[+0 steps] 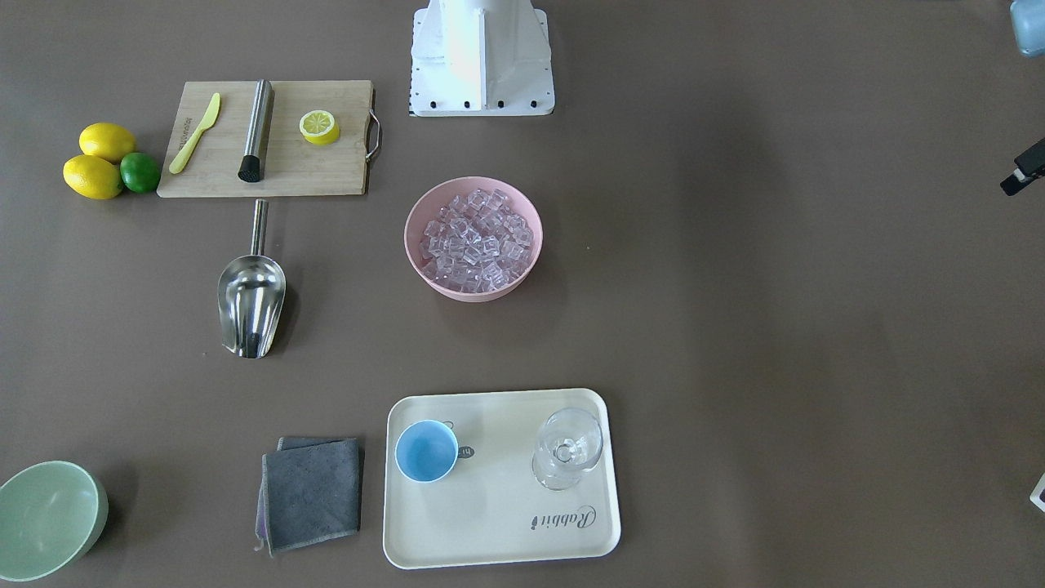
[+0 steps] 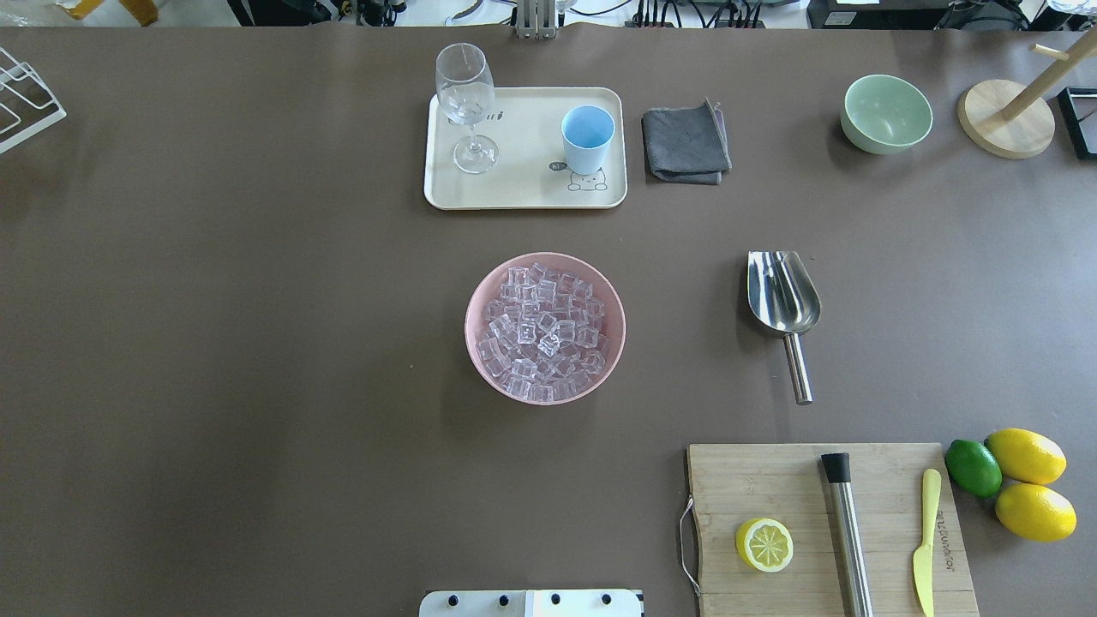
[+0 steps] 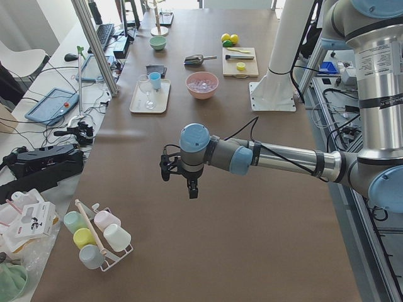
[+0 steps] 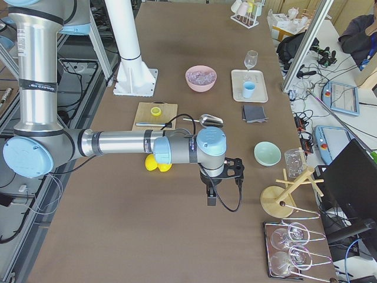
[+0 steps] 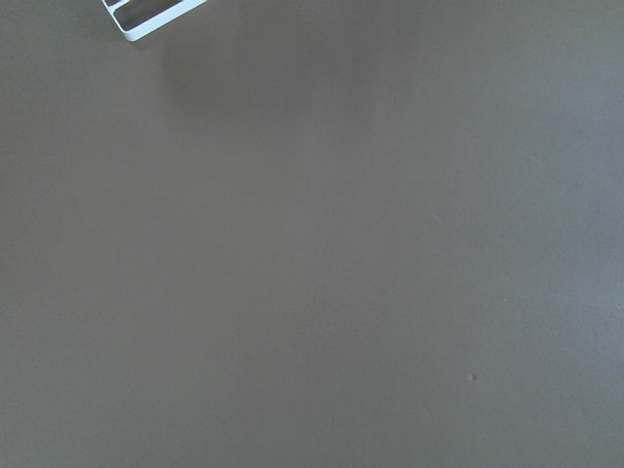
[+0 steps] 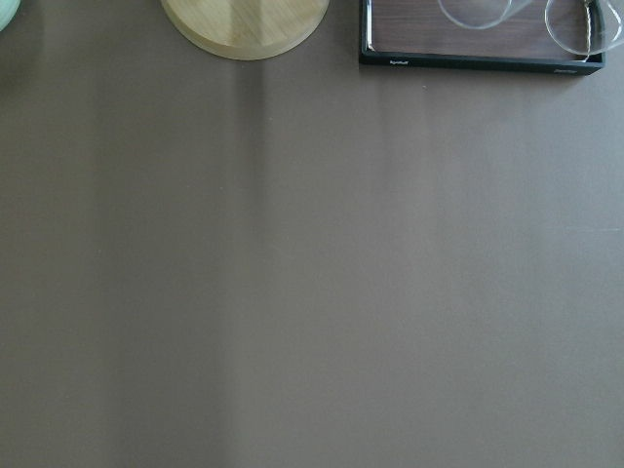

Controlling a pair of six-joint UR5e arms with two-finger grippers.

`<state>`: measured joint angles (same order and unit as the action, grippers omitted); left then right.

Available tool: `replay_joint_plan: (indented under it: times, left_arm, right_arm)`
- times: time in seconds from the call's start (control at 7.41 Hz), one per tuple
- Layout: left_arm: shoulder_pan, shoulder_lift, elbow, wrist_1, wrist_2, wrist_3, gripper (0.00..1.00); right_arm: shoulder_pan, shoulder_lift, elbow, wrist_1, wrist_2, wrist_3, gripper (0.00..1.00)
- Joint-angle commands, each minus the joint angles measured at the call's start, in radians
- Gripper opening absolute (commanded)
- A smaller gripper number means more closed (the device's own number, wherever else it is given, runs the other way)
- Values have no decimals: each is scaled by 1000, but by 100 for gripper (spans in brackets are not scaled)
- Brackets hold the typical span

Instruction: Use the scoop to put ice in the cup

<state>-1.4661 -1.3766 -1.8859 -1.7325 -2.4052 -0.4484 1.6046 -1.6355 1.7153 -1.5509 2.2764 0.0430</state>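
Observation:
The ice (image 2: 545, 330) is a heap of clear cubes in a pink bowl (image 2: 476, 296) at the table's middle. The light-blue cup (image 2: 588, 137) stands upright on a cream tray (image 2: 523, 190) beyond the bowl. The steel scoop (image 2: 782, 296) lies flat on the table right of the bowl, with its handle towards the robot. My left gripper (image 3: 191, 189) hangs over bare table far off to the left, and my right gripper (image 4: 211, 199) hangs far off to the right. Both show only in the side views, and both are wide open.
A wine glass (image 2: 465, 103) shares the tray. A grey cloth (image 2: 686, 143) and a pale green bowl (image 2: 886, 112) lie to its right. A cutting board (image 2: 827, 523) holds a muddler, a knife and a lemon half; lemons and a lime (image 2: 973, 467) lie beside it.

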Motion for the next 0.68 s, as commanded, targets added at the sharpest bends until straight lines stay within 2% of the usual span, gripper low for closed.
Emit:
replay_joint_plan:
  times: [0.0,0.54]
  left_arm:
    - [-13,-33,-13,78,83,0,99]
    - [1,-33,-9,88,118,2,99]
  right_arm:
    - [0,-1,1,0,0,3,99]
    - [0,-6,0,2,-1,-8,99]
